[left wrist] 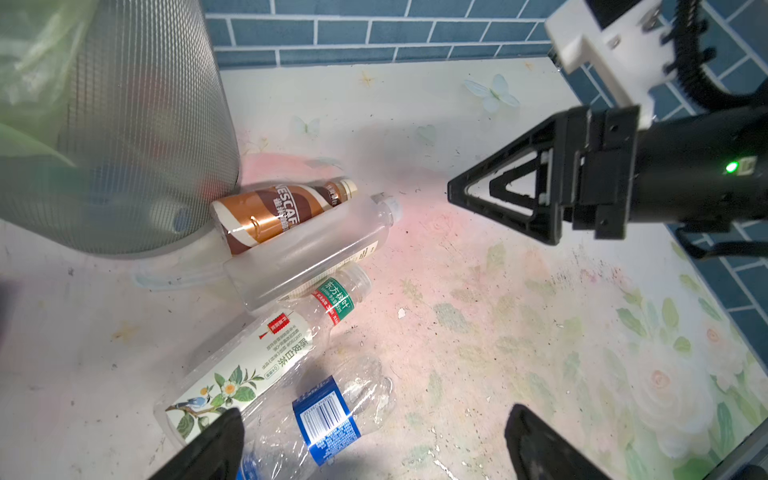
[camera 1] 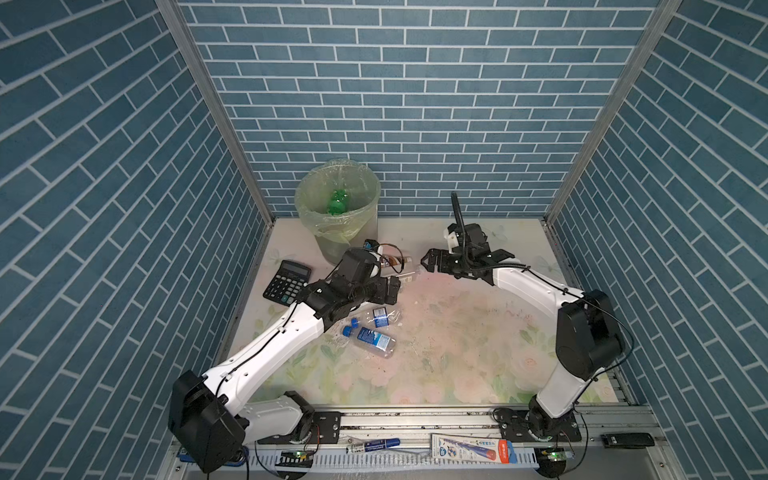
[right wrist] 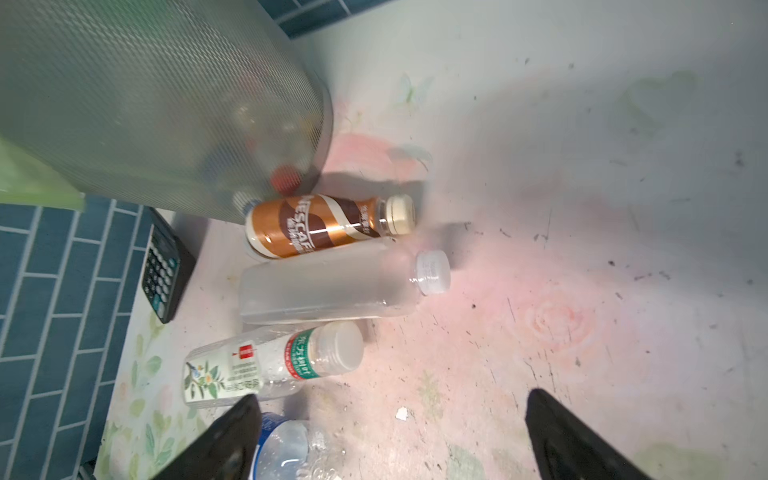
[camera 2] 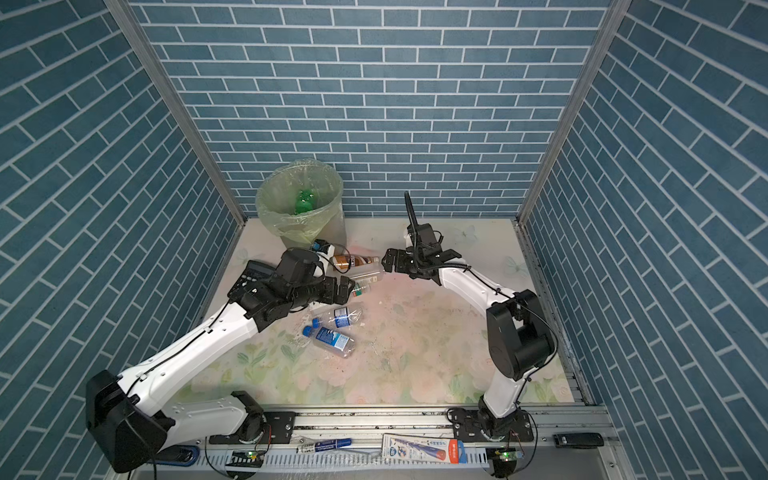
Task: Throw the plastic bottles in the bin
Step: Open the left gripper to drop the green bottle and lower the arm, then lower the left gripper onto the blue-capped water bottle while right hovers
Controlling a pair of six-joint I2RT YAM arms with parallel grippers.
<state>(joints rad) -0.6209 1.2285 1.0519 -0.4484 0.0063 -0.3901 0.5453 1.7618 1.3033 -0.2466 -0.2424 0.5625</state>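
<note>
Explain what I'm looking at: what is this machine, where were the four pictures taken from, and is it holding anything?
Two robot arms stand at the near edge of a flowered table. Two pictures look down from overhead; two come from cameras on the arms' wrists. The left hand and the right hand are both open and empty. Beside the bin, which has a green bottle inside, lie a brown-wrapped bottle, a frosted bottle and a tea bottle. Two blue-labelled bottles lie nearer the arms, and a calculator sits at the table's left side.
</note>
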